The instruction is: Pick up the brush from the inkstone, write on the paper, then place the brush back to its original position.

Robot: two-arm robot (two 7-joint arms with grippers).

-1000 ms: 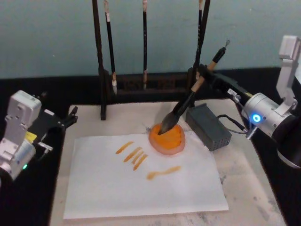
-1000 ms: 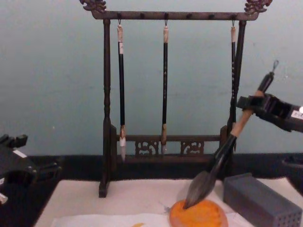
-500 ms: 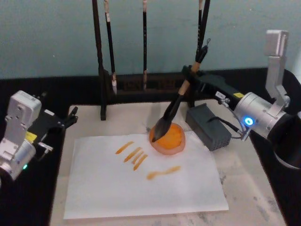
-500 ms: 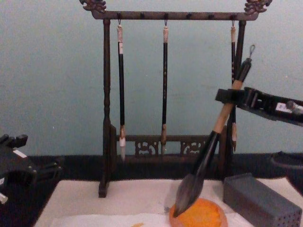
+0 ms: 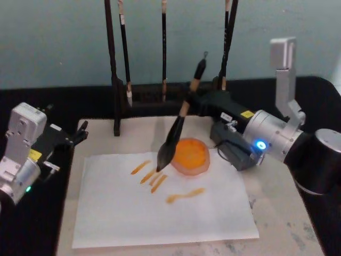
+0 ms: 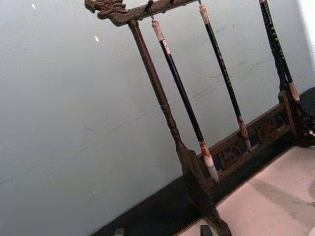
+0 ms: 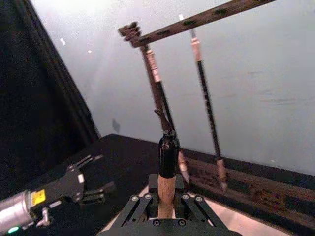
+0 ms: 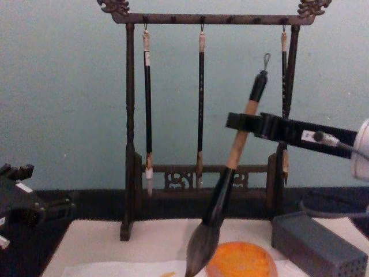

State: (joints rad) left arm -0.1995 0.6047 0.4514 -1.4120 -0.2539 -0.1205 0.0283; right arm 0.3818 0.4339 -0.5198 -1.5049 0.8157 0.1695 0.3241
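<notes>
My right gripper point(image 5: 187, 105) is shut on the tan mid-handle of the brush point(image 5: 176, 133), which slants down and to the left. Its bushy dark tip hangs over the paper point(image 5: 160, 213), just left of the orange inkstone point(image 5: 193, 156) and at the top of several orange strokes point(image 5: 151, 174). Whether the tip touches the sheet I cannot tell. From the chest, the brush point(image 8: 222, 196) leans under the right gripper point(image 8: 241, 122), its tip beside the inkstone point(image 8: 245, 261). In the right wrist view the gripper point(image 7: 167, 200) clamps the handle. My left gripper point(image 5: 79, 133) is parked open at the mat's left edge.
A dark wooden rack point(image 8: 130, 115) with three slim hanging brushes stands along the back. A grey perforated block point(image 5: 235, 156) lies right of the inkstone, under my right arm. The beige felt mat point(image 5: 279, 213) extends beyond the paper, and black table surrounds it.
My right gripper has carried the brush to the left. Its tip has left the inkstone and now hangs over the paper by the orange strokes. The left arm has not moved.
</notes>
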